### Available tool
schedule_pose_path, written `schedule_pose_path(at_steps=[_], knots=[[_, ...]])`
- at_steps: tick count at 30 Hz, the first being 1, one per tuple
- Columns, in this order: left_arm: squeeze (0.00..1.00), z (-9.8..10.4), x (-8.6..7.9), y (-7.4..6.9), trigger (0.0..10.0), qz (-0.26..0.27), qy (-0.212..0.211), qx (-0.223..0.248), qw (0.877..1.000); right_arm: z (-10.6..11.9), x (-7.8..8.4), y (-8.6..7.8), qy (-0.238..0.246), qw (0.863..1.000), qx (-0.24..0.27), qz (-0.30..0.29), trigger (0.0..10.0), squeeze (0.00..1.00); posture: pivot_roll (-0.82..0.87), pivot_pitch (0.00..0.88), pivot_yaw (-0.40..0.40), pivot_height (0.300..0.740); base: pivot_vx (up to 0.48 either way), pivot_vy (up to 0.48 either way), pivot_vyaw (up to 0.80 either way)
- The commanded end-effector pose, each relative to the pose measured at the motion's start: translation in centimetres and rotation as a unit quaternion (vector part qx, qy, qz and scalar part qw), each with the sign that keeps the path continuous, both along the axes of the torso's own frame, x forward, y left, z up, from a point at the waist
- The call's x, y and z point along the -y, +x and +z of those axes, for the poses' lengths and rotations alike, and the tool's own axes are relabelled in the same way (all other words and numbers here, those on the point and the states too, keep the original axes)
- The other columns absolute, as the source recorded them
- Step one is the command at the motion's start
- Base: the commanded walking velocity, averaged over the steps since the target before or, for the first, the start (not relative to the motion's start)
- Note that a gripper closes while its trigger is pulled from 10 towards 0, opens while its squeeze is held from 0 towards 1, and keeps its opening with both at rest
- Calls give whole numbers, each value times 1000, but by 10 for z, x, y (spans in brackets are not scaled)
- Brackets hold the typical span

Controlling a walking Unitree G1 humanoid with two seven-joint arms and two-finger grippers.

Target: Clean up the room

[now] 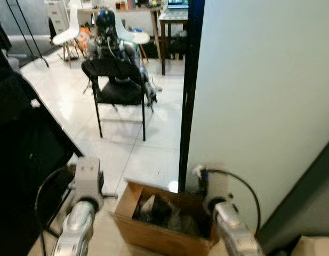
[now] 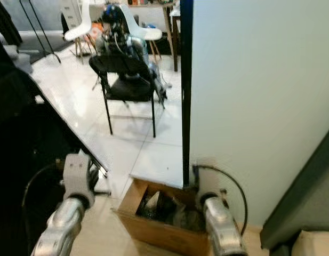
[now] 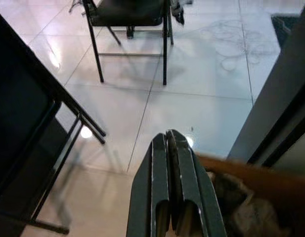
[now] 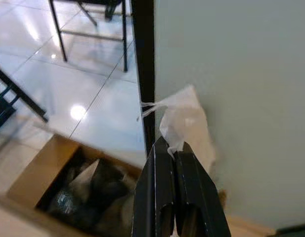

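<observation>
An open cardboard box [image 1: 133, 226] stands on the floor at my feet, against a pale wall, with dark and pale crumpled rubbish [image 1: 159, 210] inside. My right gripper [image 4: 171, 144] is shut on a white crumpled scrap of paper [image 4: 186, 122], held above the box's wall-side end; the scrap also peeks out in the left eye view [image 1: 197, 170]. My left gripper [image 3: 170, 137] is shut with nothing in it, and hangs over the floor just beside the box's rim [image 3: 251, 177]. Both silver arms [image 1: 79, 224] reach forward at the bottom of the eye views.
A pale wall panel [image 1: 260, 106] with a black edge post [image 1: 188, 96] fills the right. A black folding chair stands close on the left. Ahead, a black chair [image 1: 119, 90] holds another robot [image 1: 108, 37]. White chairs [image 1: 68, 33] and desks stand farther back.
</observation>
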State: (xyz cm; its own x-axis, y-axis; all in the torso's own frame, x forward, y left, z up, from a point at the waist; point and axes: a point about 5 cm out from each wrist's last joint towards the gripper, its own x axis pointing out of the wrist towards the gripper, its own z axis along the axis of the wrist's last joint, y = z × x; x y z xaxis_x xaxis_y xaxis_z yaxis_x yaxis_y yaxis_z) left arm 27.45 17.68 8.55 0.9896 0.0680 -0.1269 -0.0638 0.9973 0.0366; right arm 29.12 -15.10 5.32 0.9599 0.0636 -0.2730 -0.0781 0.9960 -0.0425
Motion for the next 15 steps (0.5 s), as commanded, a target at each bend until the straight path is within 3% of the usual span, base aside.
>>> schedule_pose_path(at_steps=[1,15], knots=[[0,-6,-6,-4,10000,8,5,-17,1000,-5,-9,-3,9,1000,-11,8,10000,0,-59,53,34,708,255,0,0],[0,-10,0,-2,10000,-15,10,-37,999,-2,-10,-3,13,1000,-9,6,10000,0,-65,51,43,708,18,0,0]])
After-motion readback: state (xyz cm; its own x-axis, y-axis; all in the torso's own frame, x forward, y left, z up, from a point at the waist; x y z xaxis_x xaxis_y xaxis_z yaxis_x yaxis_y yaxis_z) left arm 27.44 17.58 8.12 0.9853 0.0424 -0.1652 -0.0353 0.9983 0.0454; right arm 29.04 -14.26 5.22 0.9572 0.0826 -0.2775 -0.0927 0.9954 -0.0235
